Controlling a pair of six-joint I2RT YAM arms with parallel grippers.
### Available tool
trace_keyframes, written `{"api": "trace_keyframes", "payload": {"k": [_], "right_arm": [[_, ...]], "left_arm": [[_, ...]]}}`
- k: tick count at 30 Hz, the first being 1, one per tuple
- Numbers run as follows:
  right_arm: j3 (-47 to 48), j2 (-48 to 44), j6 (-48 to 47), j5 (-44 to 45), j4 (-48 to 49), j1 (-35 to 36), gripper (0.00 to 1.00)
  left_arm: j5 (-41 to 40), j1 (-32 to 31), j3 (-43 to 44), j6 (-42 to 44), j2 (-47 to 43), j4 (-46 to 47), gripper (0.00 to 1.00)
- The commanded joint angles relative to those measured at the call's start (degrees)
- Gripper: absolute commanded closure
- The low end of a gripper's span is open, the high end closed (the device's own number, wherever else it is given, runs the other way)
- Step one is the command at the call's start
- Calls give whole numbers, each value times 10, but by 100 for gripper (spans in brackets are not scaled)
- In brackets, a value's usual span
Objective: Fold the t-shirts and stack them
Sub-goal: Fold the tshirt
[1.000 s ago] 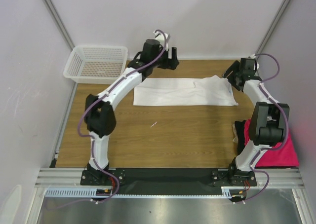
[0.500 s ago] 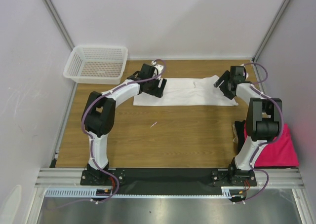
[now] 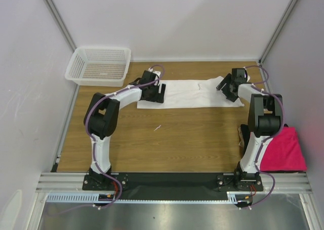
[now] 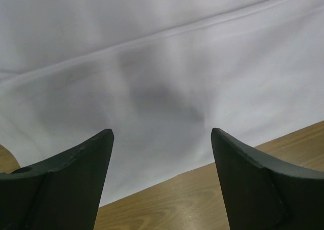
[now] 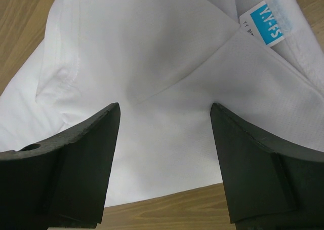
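Observation:
The white t-shirt (image 3: 190,93) lies folded into a long flat strip across the back of the table. My left gripper (image 3: 153,94) is low over its left end, open and empty; the left wrist view shows the cloth (image 4: 162,78) between and beyond the fingers (image 4: 71,184). My right gripper (image 3: 227,91) is low over its right end, open and empty; the right wrist view shows the shirt's collar area (image 5: 152,63) and the blue-white tag (image 5: 271,23). The magenta-pink t-shirt (image 3: 283,150) lies folded at the right front. The black shirt is not clearly visible.
A white mesh basket (image 3: 98,65) stands at the back left corner. White walls and metal posts enclose the table (image 3: 172,139). The right arm's base column (image 3: 253,149) stands beside the pink shirt.
Both grippers came down, toward the front and to the left, onto the two ends of the white shirt. The shirt itself has not moved.

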Motion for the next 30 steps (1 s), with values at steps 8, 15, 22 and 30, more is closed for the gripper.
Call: {"api": "trace_keyframes", "payload": {"k": [8,15,22,30], "right_arm": [[69,67,-25,7,10,4,23],[123,119,-32,7,16,23,23],[203,179,-46,6,7,67,23],[282,234,-60,-10,22,132,22]], "left_arm": [[11,-9,-139,-161,-44,58,17],[2,-64,-226,-234,-92,47,17],[0,-169,-274,-326,-133,-13,18],[11,-294,-285,-356,-148,-99,18]]}}
